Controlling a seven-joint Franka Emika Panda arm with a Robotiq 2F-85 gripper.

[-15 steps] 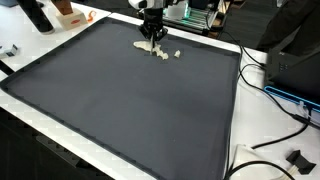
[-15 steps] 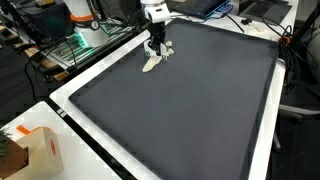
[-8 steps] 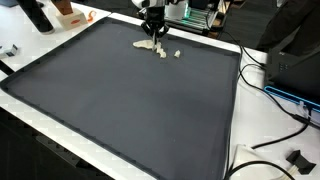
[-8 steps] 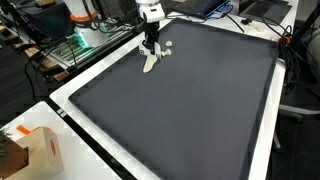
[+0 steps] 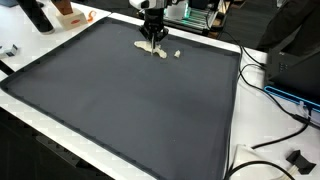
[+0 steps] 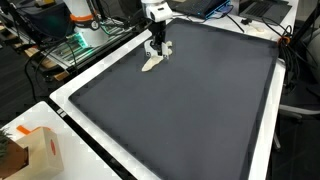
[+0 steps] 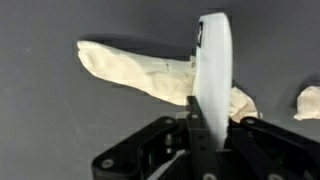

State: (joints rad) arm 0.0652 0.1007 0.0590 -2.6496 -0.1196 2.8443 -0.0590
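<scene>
Hanging low over the far end of the dark mat (image 5: 130,110), the gripper (image 5: 152,35) is seen pointing straight down in both exterior views. In the wrist view its black fingers (image 7: 160,140) are brought together on a white flat piece (image 7: 212,65), which is held upright and edge-on between them; what the piece is made of cannot be told, since it is blurred.

Just beneath the gripper a long white scrap (image 7: 135,70) is laid flat on the mat, with one end passing behind the held piece. A crumpled white bit (image 7: 242,102) is seen just beside that end, and a small white lump (image 7: 308,100) is set a little apart from it, cut by the picture's edge. In an exterior view the same pale scraps (image 6: 152,64) are gathered close under the fingers, near the mat's far border.

The mat is framed by a white table edge (image 6: 70,108). A cardboard box (image 6: 35,150) is placed at one near corner, and black cables (image 5: 270,90) are strewn beside the table, well apart from the gripper.
</scene>
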